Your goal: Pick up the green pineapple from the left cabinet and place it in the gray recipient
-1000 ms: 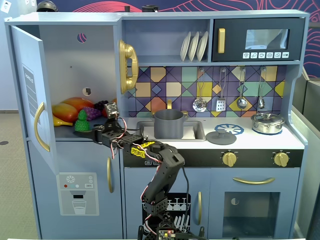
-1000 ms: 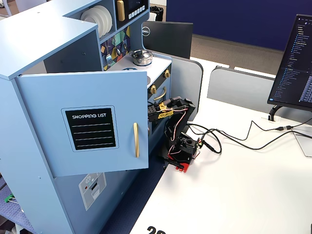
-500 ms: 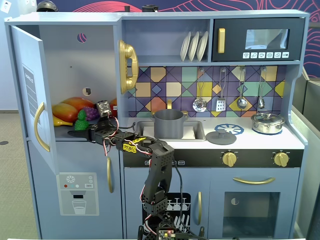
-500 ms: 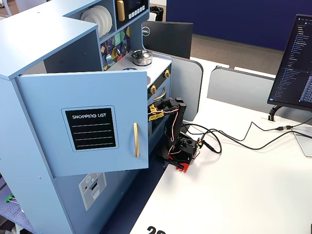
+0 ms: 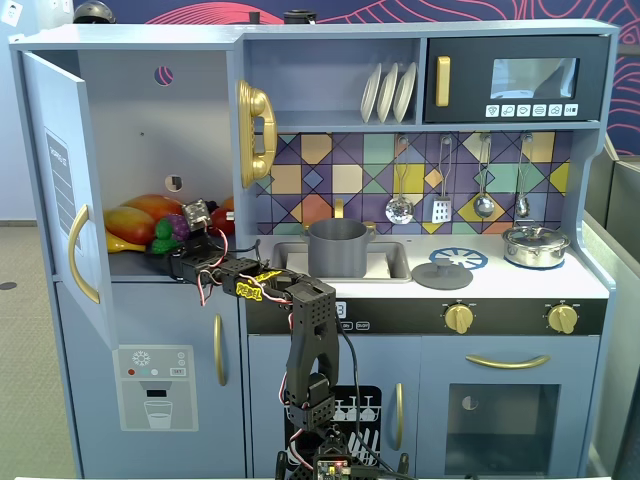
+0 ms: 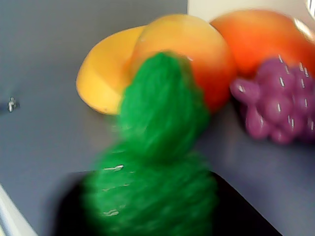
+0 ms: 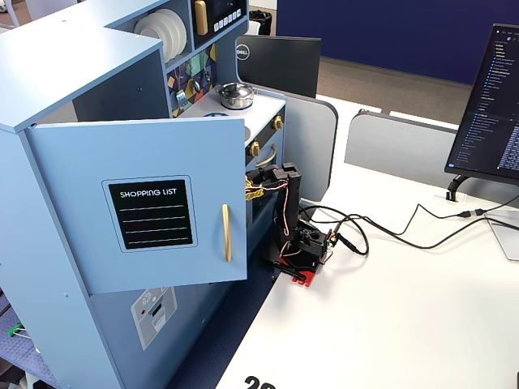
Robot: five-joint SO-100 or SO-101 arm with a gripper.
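The green pineapple point(image 6: 160, 147) fills the middle of the wrist view, blurred, lying between the black jaws of my gripper point(image 6: 152, 206), which look closed against it. In a fixed view the pineapple point(image 5: 162, 235) is on the shelf of the open left cabinet point(image 5: 150, 120), and my gripper point(image 5: 173, 247) reaches in to it from the right. The gray recipient point(image 5: 337, 250) stands in the sink, to the right of the cabinet. In another fixed view the open door point(image 7: 146, 203) hides the cabinet's inside and the gripper.
An orange-yellow mango point(image 6: 187, 49) and a purple grape bunch point(image 6: 275, 103) lie right behind the pineapple. The cabinet door point(image 5: 60, 180) stands open at the left. A gold telephone point(image 5: 255, 130) hangs on the cabinet's right wall. A gray lid point(image 5: 442, 272) and a silver pot point(image 5: 536, 245) sit on the counter.
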